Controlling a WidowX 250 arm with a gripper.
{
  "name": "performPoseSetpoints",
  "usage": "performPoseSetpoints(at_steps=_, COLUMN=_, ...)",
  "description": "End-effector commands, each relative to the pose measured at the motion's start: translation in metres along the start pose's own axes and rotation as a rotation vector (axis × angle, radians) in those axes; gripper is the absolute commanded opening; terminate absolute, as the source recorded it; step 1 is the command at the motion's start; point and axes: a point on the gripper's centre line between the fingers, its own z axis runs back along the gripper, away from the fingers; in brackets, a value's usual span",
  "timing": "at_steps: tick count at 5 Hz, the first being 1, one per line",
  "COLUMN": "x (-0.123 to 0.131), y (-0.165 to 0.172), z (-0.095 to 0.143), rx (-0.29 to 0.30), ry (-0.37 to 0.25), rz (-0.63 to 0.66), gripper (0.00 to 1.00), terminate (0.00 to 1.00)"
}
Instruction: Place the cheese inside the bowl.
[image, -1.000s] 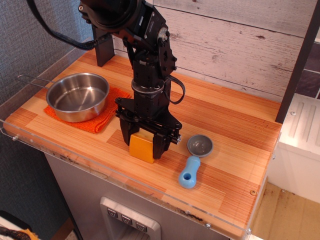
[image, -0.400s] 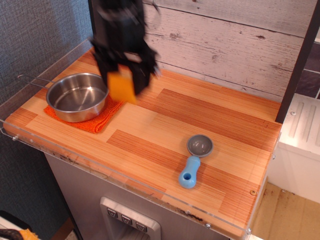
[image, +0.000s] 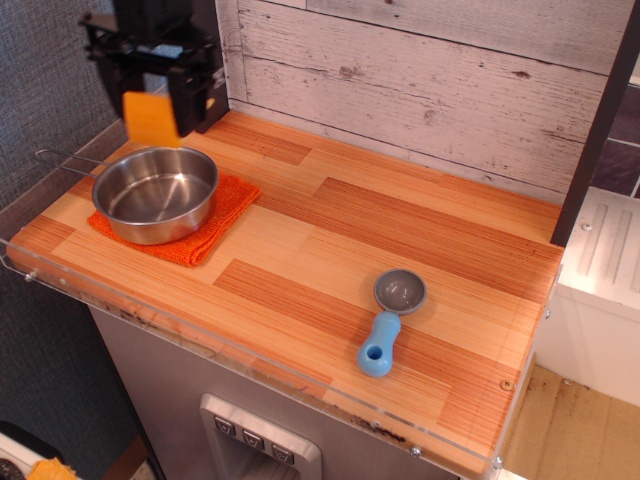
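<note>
My gripper (image: 150, 95) hangs above the bowl (image: 156, 192), clamped on the cheese (image: 150, 118); open air between cheese and bowl rim. Bowl interior unobstructed. Wire handle (image: 62, 160) sticks out left. Plank wall (image: 420, 90) close behind. Scoop (image: 392, 318) lies well apart to the right; bare tabletop (image: 330, 250) between.

The arm is cut off by the top edge, so only the black gripper (image: 152, 95) shows. Its fingers are on either side of the cheese (image: 150, 118), and whether they press its sides seems likely but is blurred. The bowl (image: 155, 193) hides most of the orange cloth (image: 228, 215). The table (image: 330, 250) ends behind the dark post at far right.
</note>
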Motion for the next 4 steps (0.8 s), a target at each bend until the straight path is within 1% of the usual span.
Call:
performPoseSetpoints(at_steps=1, x=0.0015, y=0.0093, z=-0.0023, rx=0.029, ry=-0.006, rz=0.000, gripper=0.00, terminate=0.00)
performPoseSetpoints(at_steps=2, x=-0.0009, y=0.0067, z=-0.0080, rx=0.047, ry=0.010, rz=-0.014, gripper=0.00, terminate=0.00)
performPoseSetpoints(at_steps=3, x=-0.0024, y=0.0044, z=-0.0114, rx=0.062, ry=0.025, rz=-0.033, gripper=1.00, terminate=0.00)
performPoseSetpoints(at_steps=4, x=-0.0022, y=0.0004, z=-0.0091, rx=0.065, ry=0.020, rz=-0.043, gripper=1.00, terminate=0.00)
